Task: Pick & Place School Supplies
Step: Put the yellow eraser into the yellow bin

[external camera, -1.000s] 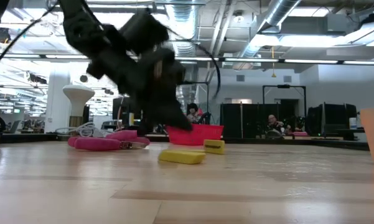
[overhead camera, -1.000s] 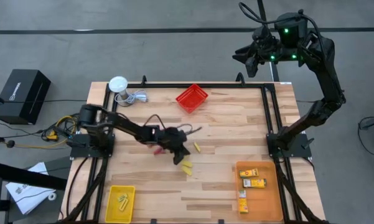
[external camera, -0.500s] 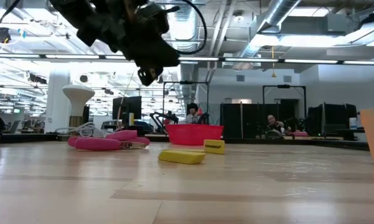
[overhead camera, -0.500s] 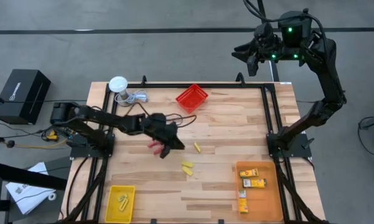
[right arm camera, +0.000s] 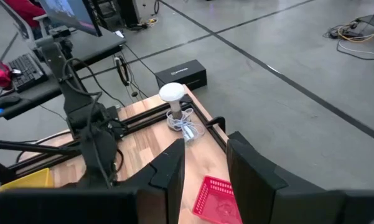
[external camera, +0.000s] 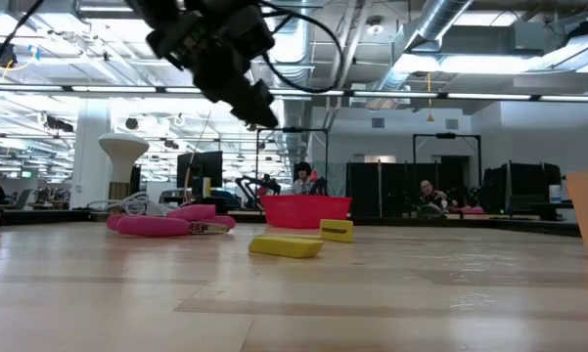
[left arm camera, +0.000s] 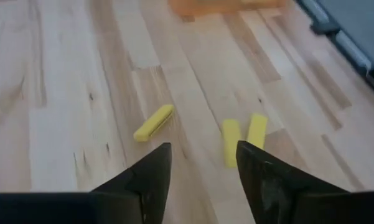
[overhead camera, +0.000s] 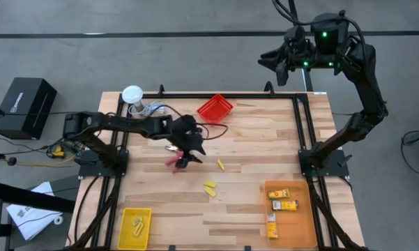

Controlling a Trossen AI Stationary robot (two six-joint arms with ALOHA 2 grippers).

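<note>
- Wooden desk (overhead camera: 251, 139), dark rails along its edges.
- Red bin (overhead camera: 215, 110) near the far edge.
- Yellow bin (overhead camera: 125, 233) and orange bin (overhead camera: 303, 223) at the near corners.
- White round object (overhead camera: 132, 94) with a coiled cable.
- Black box (overhead camera: 24, 104) on the floor.

Overhead camera straight down, low camera level across table (external camera: 372, 303), both perhaps sharing red bin (overhead camera: 215, 109)

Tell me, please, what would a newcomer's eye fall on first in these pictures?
Probably the left gripper, open and empty, raised above the middle of the wooden table over the red-handled pliers, with three small yellow pieces loose on the wood nearby. Next, the bright bins: a red basket at the far edge, a yellow bin and an orange bin at the near corners. The right gripper waits high beyond the table.
</note>
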